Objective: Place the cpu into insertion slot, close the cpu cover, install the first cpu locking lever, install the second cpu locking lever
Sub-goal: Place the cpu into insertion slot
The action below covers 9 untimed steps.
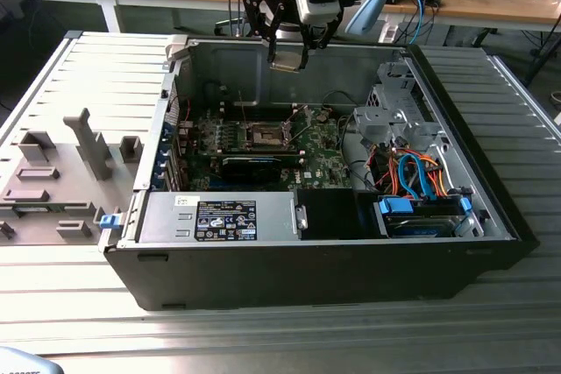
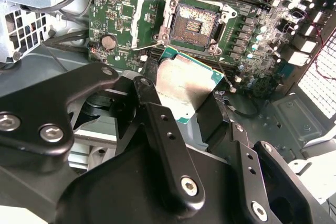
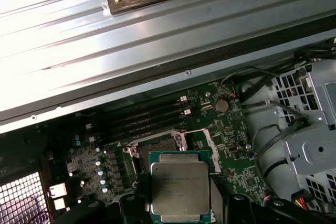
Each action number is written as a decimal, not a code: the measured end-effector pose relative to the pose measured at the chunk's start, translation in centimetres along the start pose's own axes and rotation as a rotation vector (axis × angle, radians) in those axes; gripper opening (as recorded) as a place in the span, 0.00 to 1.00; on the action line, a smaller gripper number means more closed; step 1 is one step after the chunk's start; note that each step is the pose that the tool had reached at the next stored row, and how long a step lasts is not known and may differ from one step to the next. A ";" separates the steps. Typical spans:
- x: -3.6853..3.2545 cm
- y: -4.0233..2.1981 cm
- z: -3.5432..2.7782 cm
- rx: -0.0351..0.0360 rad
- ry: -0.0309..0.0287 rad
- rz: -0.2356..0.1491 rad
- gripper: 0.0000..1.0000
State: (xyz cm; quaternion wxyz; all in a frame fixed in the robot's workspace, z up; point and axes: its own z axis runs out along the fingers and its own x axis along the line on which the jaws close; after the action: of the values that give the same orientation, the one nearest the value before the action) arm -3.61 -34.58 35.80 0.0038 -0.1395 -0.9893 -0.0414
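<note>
Black metal fingers (image 2: pixel 144 92), two of them: the gripper (image 2: pixel 185 100) was clenched on opposite edges of the one cpu (image 2: pixel 186 85). The chip's pale silvery-beige face was outward in both wrist views, with a green edge showing at its corners. Beyond the chip, on the green board (image 2: pixel 118 9), lay one insertion slot (image 2: pixel 197 22) with its dark contact field exposed. One cpu cover (image 2: pixel 149 23), a silver frame, stood swung open just beside the slot. One round coin cell (image 2: pixel 108 41) sat on the board beside the cover, on the side away from the slot. In the exterior view the gripper hung with the cpu near the top of the far wall of one open computer case (image 1: pixel 307 278), well above the slot. The case lay on a ribbed grey worktop (image 1: pixel 263 339).
</note>
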 end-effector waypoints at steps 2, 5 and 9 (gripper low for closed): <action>0.00 0.00 0.00 0.0000 -0.0001 0.001 0.54; 0.00 0.00 0.00 -0.0001 -0.0005 0.006 0.54; 0.00 0.00 0.00 -0.0001 -0.0007 0.009 0.54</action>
State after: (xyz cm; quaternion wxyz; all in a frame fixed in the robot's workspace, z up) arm -3.61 -34.58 35.80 0.0036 -0.1438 -0.9887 -0.0414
